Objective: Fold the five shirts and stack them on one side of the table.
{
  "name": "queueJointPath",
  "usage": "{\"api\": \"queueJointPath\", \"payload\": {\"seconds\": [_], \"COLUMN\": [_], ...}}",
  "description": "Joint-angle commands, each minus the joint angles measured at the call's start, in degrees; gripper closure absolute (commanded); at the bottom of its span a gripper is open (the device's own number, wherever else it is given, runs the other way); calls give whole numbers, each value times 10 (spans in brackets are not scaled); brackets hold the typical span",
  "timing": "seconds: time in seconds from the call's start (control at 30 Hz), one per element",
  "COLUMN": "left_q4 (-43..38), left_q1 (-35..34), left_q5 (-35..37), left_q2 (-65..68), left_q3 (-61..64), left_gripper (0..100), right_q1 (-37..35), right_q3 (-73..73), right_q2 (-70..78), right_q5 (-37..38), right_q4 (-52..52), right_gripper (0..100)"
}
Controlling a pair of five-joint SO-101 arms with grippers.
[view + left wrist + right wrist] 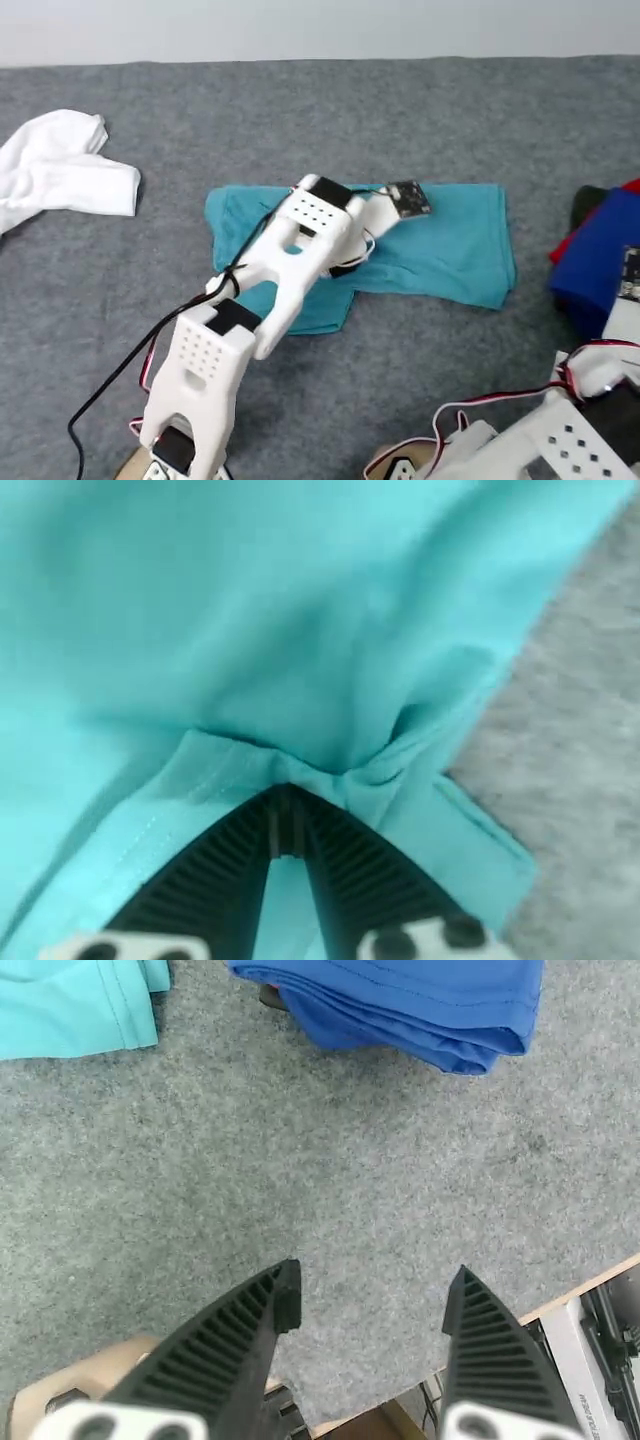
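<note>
Black ribbed jaws of the left gripper [290, 798] are pressed together on a small pinch of the teal shirt [250, 630], and the cloth puckers into creases right at their tips. A stitched hem runs just beside the pinched spot, with the grey felt [580, 780] of the table showing past the shirt's edge. From the high view, the white left arm [270, 290] stretches from the near edge out over the middle of the table. The shirt lies spread there in a wide band, one part doubled over towards the near side. The right gripper [375, 1295] hangs over bare felt near the table's front edge with its jaws wide apart and nothing between them. A folded blue shirt [420, 1010] lies beyond those tips, well apart from them, and a corner of the teal shirt lies off to one side. On the high view the blue shirt sits at the table's right edge, with a red garment [630, 190] and a dark garment [590, 205] touching it at its far side; how they are layered cannot be told. A crumpled white shirt [60, 175] lies at the far left, well apart from both grippers.
</note>
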Motion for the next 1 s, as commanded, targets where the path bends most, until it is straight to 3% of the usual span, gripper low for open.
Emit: {"api": "queueJointPath", "payload": {"seconds": [0.0,0.37,0.67,0.97], "left_q4": [28,46,190,188], "left_q1": [16,-11,-11,-47], "left_q5": [3,4,5,-74], "left_q2": [-14,-72,-144,-244], "left_q3": [-24,-60,-75,141], "left_gripper": [997,997,995,996], "right_q1": [-5,-5,-3,-3], "right_q3": [-4,-4,-4,-4], "right_q2": [-4,-4,-4,-4], "right_q5": [5,5,5,5], "right_q4": [22,22,22,22], "right_gripper": [754,754,754,754]}}
